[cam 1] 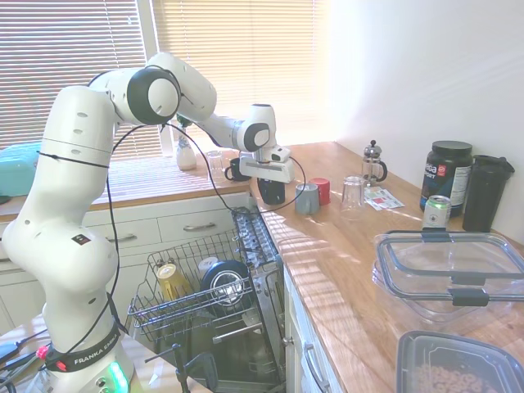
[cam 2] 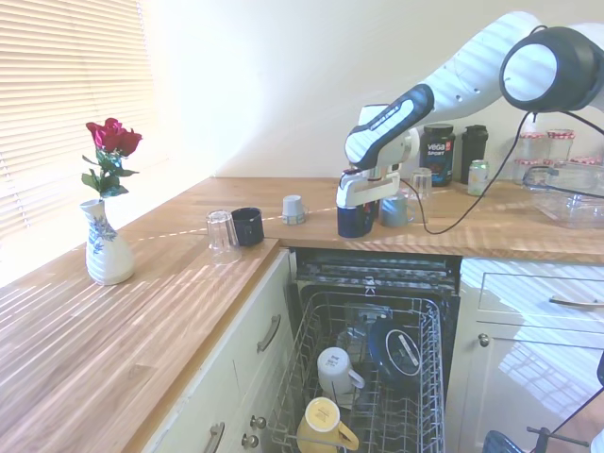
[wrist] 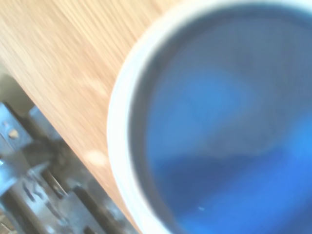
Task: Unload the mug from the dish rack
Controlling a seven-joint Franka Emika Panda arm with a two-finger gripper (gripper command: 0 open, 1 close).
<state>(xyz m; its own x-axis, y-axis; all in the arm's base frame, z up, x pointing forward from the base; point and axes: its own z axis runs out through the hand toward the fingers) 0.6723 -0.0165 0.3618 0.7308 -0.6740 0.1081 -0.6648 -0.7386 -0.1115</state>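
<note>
My gripper (cam 1: pixel 270 183) (cam 2: pixel 357 205) is shut on the rim of the mug (cam 1: pixel 271 193) (cam 2: pixel 357 221), a glossy dark navy cup held upright at the wooden counter's edge, above the open dishwasher. Its base is at or just above the countertop; I cannot tell if it touches. Up close, the wrist view is filled by the mug's (wrist: pixel 224 126) blue inside and pale rim. The dish rack (cam 1: pixel 146 304) (cam 2: pixel 300 363) is pulled out below and holds a yellow mug (cam 2: pixel 323 425), a white mug (cam 2: pixel 335 370) and a dark round dish (cam 2: pixel 401 347).
On the counter beside the mug stand a grey-blue mug (cam 1: pixel 307 199) (cam 2: pixel 394 209), a red cup (cam 1: pixel 321 191) and a glass (cam 1: pixel 352 195). Another dark mug (cam 2: pixel 247 226), a glass (cam 2: pixel 220 232) and a small grey cup (cam 2: pixel 293 209) stand left of the dishwasher. Plastic containers (cam 1: pixel 450 270) sit nearer.
</note>
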